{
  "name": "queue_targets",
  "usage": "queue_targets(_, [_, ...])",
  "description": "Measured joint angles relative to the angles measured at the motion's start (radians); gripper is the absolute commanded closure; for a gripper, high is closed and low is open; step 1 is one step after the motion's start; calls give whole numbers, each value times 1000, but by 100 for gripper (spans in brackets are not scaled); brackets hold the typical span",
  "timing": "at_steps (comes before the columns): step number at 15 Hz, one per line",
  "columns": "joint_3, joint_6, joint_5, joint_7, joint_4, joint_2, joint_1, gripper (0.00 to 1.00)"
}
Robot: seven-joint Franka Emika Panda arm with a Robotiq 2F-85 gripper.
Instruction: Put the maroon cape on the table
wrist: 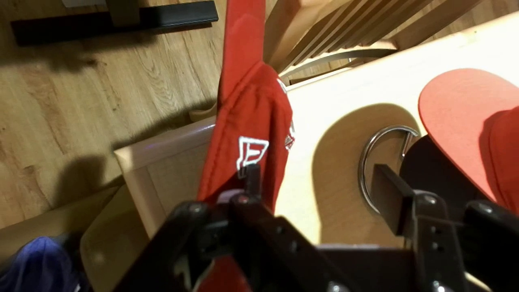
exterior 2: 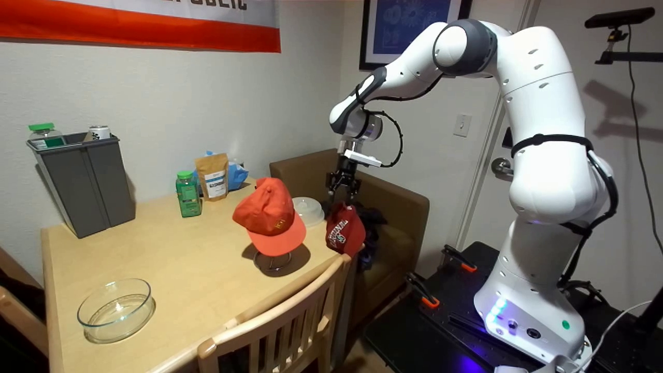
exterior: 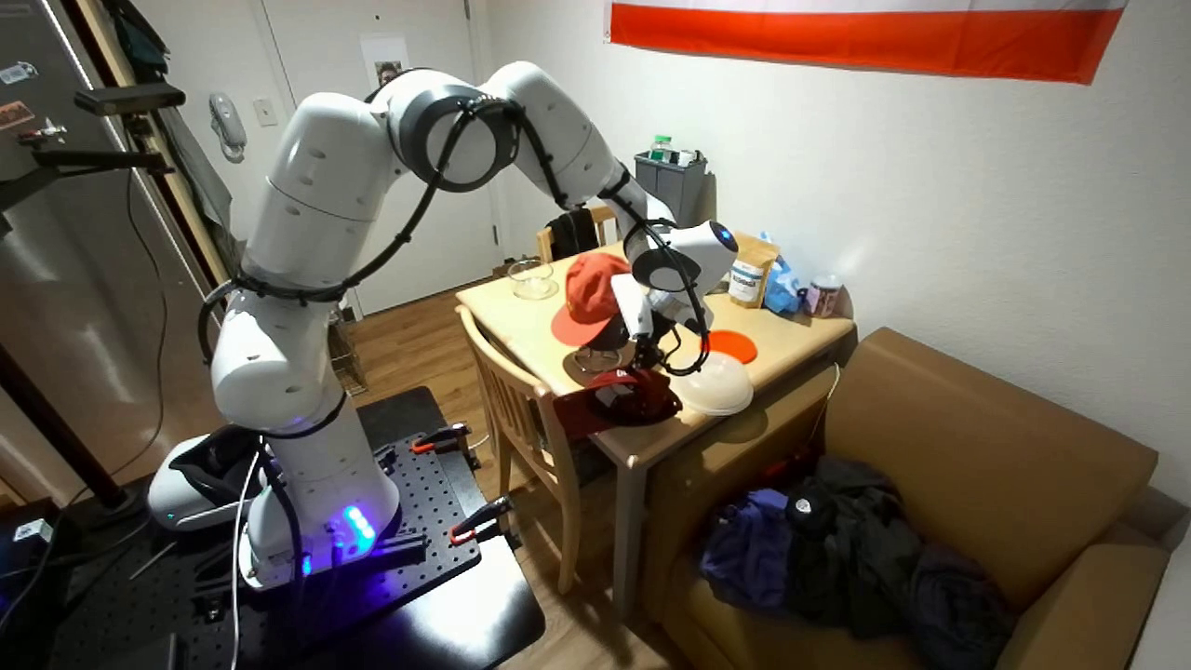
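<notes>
the spread gripper (wrist: pixel 320 187) hangs just above the maroon cap (wrist: pixel 259 113), whose brim (wrist: pixel 245 40) overhangs the table edge (wrist: pixel 365 75).

In the wrist view the tabletop (wrist: pixel 454 52) is blown nearly white, the gripper (wrist: pixel 320 184) is rendered near-black and soft, and the maroon cap (wrist: pixel 253 115) is lit bright except for a shaded lower end. A sharp-edged shadow is cast beside the orange cap (wrist: pixel 458 101). In both exterior views blue-violet LED light is spilled from the robot base (exterior 2: pixel 528 316) onto the black bench (exterior: pixel 465 623); glare is caught at the bench's edge in an exterior view. In an exterior view a camera-shaped shadow is thrown on the door (exterior 2: pixel 606 122) and rim glints are picked up by the glass bowl (exterior 2: pixel 116 318). Verticals near the sides are slanted, wide-angle style.
</notes>
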Motion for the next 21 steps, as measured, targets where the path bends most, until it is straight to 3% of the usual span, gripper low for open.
queue_targets(6, [-1,0,-3,15,11,4,6,25])
queue_targets(10, [-1,0,-3,16,16,8,7,2])
queue_targets(21, [4,-1,-5,15,40,-55,31,0])
